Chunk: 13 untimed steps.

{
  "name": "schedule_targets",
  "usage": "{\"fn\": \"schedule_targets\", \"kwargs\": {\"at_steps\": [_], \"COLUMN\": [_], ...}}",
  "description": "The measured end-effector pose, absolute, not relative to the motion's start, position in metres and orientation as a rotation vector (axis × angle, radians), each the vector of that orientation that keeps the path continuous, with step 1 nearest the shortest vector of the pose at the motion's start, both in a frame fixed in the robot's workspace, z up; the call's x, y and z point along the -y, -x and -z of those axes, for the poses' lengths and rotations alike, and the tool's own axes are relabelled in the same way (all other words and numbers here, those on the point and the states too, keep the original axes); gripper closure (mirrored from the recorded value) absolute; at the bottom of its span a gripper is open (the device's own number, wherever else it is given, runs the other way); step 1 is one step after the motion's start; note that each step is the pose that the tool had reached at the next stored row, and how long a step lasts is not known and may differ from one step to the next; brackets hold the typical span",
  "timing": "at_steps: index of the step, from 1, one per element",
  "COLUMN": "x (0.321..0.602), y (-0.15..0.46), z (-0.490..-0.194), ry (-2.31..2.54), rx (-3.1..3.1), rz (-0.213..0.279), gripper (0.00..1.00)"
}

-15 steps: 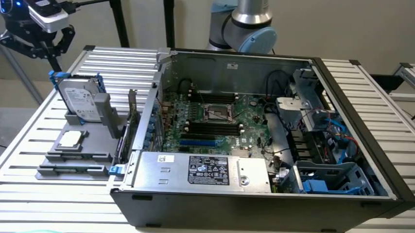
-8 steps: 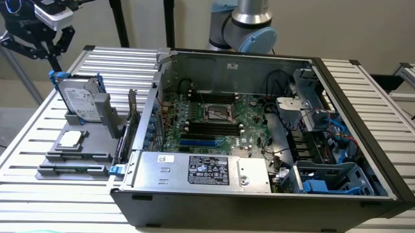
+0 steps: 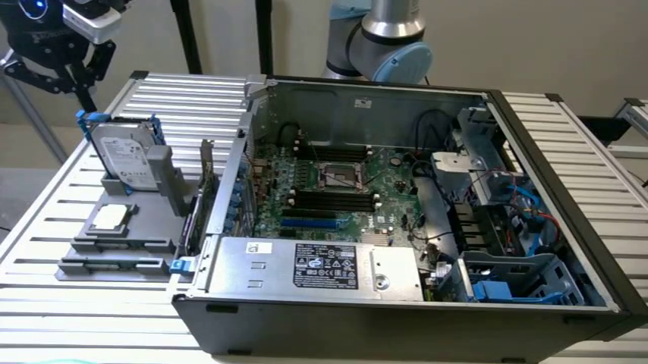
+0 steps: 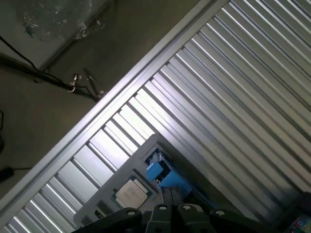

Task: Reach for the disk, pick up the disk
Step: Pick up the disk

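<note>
While my fingers (image 3: 79,80) hang pressed together and holding nothing, high over the far corner of the slatted metal desk (image 3: 51,303) at the exterior view's left, the disk (image 3: 127,155) stands on edge below them in a grey holder (image 3: 121,236). Its white printed label faces the exterior camera, and its bright blue frame shows along the top and far edge. I am above it and apart from it, touching nothing.

A small square processor chip (image 3: 111,218) lies flat on the same holder, just in front of the disk. To the exterior view's right of the holder sits an open desktop computer case (image 3: 405,322), its side panel off. The motherboard (image 3: 335,189) is exposed inside it, with a labelled silver power supply (image 3: 314,265) along the near wall and a blue-and-grey drive cage (image 3: 517,280) in the near corner at the exterior view's right. My arm's (image 3: 390,38) grey and light-blue joints rise behind the case.

From my wrist, looking down past the dark fingers (image 4: 163,218), the disk (image 4: 167,179) appears edge-on as a strip of blue frame. The chip (image 4: 129,194) is just beside it on the holder (image 4: 146,148). The desk's (image 4: 233,97) bright ribs run diagonally past. Beyond its edge is a dim floor (image 4: 48,121) crossed by a dark cable (image 4: 39,73).
</note>
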<state>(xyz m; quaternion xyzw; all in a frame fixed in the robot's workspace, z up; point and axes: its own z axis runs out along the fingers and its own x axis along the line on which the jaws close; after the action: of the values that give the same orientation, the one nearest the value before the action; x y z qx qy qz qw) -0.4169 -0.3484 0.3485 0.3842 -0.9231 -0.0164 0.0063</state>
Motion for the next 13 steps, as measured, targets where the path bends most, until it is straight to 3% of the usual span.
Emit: {"fn": "schedule_targets", "kwargs": {"at_steps": [13], "x": [0.3484], "y": [0.4169], "z": [-0.3488], "ry": [-1.534], "rx": [2.727], "rz": [0.046], "gripper": [0.89]}}
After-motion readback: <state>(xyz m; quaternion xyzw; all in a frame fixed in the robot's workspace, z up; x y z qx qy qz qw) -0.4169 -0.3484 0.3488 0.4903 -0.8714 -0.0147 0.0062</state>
